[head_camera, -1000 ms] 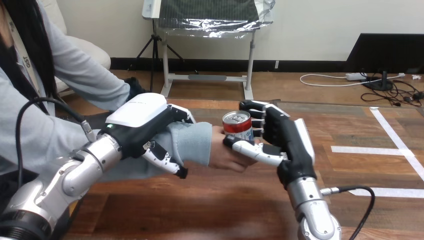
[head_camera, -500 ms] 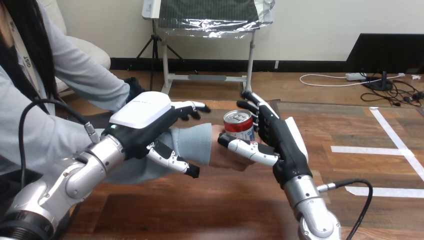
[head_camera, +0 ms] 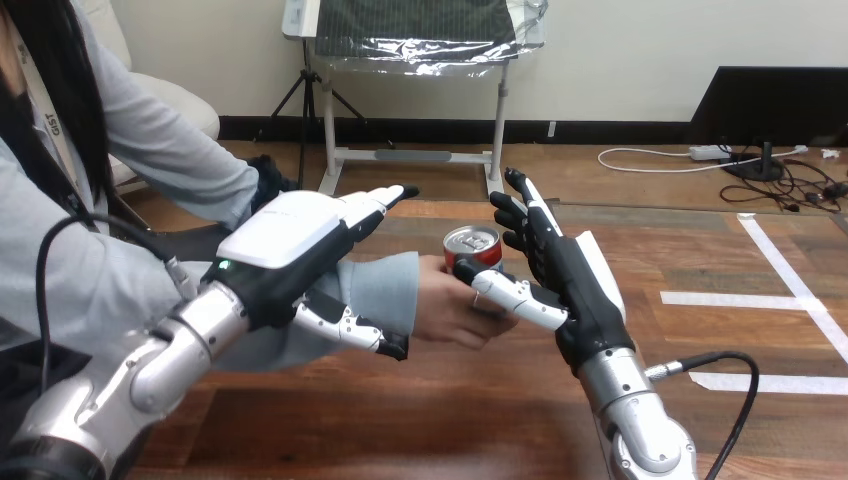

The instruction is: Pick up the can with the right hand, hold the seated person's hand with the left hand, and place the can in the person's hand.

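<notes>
- One can (head_camera: 472, 242), two robot hands and one outstretched person's hand (head_camera: 445, 315) meet above the middle of a wooden tabletop (head_camera: 420, 410).
- The can stands upright with its silver top up, seated in the person's hand, whose fingers curl round its lower part.
- A second ago the right hand (head_camera: 565, 275) was wrapped round the can. Now it has let go, and the can rests in the person's hand alone.
- The left hand (head_camera: 285, 235) was clamped over the person's grey sleeve (head_camera: 385, 285) a second ago. It has since opened and lifted clear of the sleeve.
- The can itself has barely shifted, staying between the two robot hands.
- Right hand, released: its fingers (head_camera: 528, 205) stand straight and point up and away, just behind and to the right of the can. Its thumb (head_camera: 505, 292) reaches out across the can's near side, over the person's fingers. Whether the thumb touches the can or the person's fingers cannot be told.
- Left hand, released: its fingers (head_camera: 375, 203) stretch out flat above the sleeve, apart from it, pointing toward the can. Its thumb (head_camera: 350, 328) lies along the near side of the sleeve, just short of the person's wrist. It grasps nothing.
- The person's arm comes in from the view's left, passing between the left hand's fingers and thumb.
</notes>
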